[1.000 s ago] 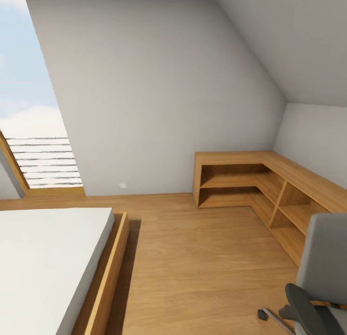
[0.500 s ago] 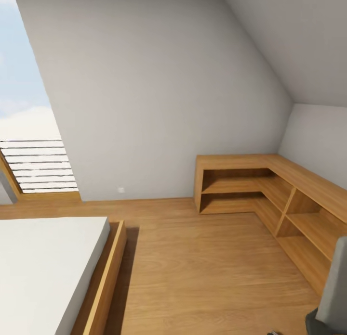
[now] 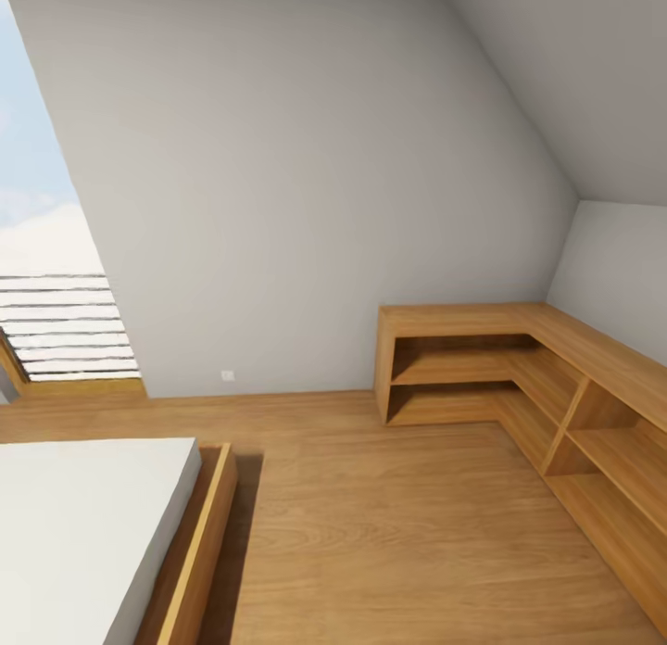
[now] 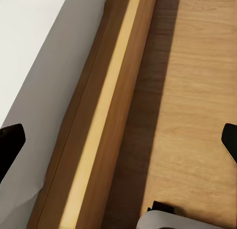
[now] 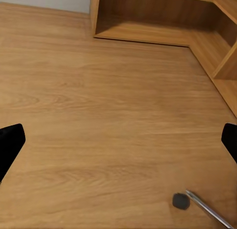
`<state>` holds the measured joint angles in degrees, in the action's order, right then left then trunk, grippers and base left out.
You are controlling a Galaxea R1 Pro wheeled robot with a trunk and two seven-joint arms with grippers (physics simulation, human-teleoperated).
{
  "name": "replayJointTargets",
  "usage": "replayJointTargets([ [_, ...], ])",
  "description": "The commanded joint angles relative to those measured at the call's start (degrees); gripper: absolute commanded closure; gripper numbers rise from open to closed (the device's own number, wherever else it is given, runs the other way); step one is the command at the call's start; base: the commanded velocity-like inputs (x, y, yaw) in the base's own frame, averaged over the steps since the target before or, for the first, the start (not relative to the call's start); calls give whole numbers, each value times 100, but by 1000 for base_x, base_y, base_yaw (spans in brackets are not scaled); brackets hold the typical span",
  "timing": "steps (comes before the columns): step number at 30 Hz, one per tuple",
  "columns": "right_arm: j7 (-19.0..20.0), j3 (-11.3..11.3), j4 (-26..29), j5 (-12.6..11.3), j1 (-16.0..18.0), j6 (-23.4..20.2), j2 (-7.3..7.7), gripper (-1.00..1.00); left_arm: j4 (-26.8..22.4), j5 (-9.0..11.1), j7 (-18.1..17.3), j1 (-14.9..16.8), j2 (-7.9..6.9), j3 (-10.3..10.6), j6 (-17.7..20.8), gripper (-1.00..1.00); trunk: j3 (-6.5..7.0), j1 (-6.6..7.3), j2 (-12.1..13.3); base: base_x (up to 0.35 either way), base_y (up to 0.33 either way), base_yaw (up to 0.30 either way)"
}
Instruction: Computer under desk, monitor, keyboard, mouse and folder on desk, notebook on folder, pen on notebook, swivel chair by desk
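Left gripper (image 4: 118, 140): two black fingertips (image 4: 11, 140) at the left and right frame edges of the left wrist view, spread wide, nothing between them.

Right gripper (image 5: 118, 140): black fingertips (image 5: 10, 140) at both frame edges, spread wide, nothing held.

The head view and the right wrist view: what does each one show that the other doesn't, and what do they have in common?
Head view alone: the bed with its white mattress and wooden frame, the skylight window, the grey wall and the sloped ceiling.

Right wrist view alone: the dark fingertips of the right gripper at both picture edges, spread wide, and a dark caster on a chrome leg, probably the swivel chair's base.

Both: the wooden floor and the L-shaped wooden corner shelf.
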<state>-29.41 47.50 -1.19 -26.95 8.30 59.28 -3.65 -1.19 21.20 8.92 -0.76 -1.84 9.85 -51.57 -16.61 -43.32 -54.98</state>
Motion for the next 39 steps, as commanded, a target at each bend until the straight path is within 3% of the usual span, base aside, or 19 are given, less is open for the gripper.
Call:
replayJointTargets([
  [1, -29, 49, -13, -21, 5, 13, -4, -100, -12, -2, 58, -3, -1, 50, -2, -100, -6, -4, -3, 327, 0, 0],
  [24, -29, 49, -13, -21, 5, 12, -11, -100, -12, -2, 57, -3, -1, 48, -2, -100, -6, -4, -3, 327, 0, -3],
  [39, -23, 49, -13, -16, 5, 13, -4, -100, -12, -2, 57, -3, -1, 47, -2, -100, -6, -4, -3, 327, 0, -209],
])
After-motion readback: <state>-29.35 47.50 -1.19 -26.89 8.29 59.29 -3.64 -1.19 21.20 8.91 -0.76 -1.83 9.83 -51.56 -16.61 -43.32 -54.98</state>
